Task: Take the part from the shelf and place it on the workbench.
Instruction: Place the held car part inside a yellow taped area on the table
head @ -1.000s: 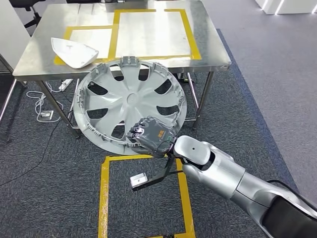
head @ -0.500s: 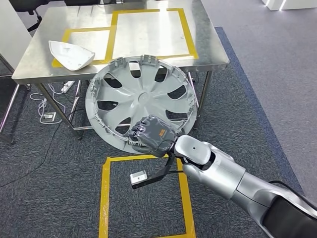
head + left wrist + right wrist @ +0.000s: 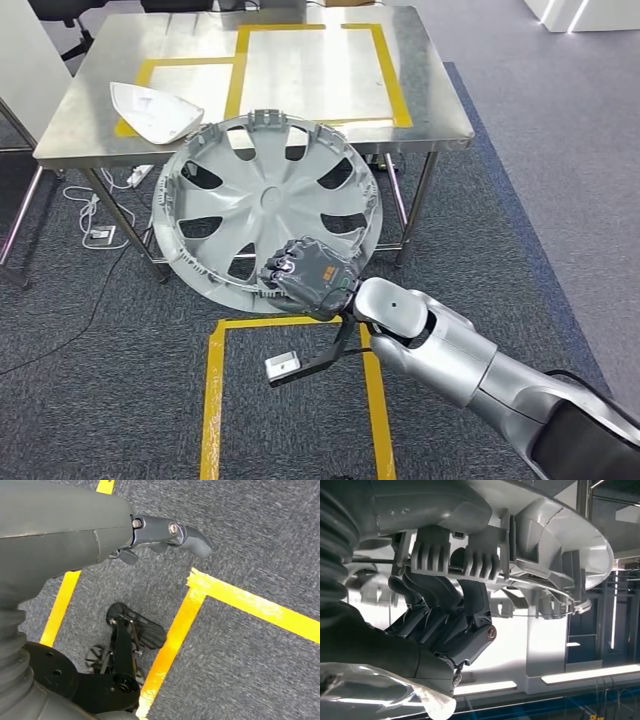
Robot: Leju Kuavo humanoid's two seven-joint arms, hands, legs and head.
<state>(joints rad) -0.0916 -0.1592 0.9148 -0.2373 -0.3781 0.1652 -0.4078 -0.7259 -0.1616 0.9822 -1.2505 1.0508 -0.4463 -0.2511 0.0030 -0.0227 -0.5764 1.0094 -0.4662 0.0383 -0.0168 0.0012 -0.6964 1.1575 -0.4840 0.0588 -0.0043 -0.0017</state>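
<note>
The right hand (image 3: 311,277) grips the wheel cover (image 3: 264,210) at its near rim, fingers curled through, the cover now swung back leftward beyond the hand and overlapping the workbench (image 3: 423,90) edge, indicating transport incomplete, placement pending.

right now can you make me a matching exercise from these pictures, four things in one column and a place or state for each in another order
Things:
1. hubcap
2. white part
3. right hand
4. left hand

Places or states:
A. lies on the steel workbench, near its left front corner
B. hangs over grey carpet with yellow tape lines, holding nothing
C. held up in front of the workbench, not resting on it
D. grips the near rim of the grey wheel cover

Pairs: 1-C, 2-A, 3-D, 4-B
</note>
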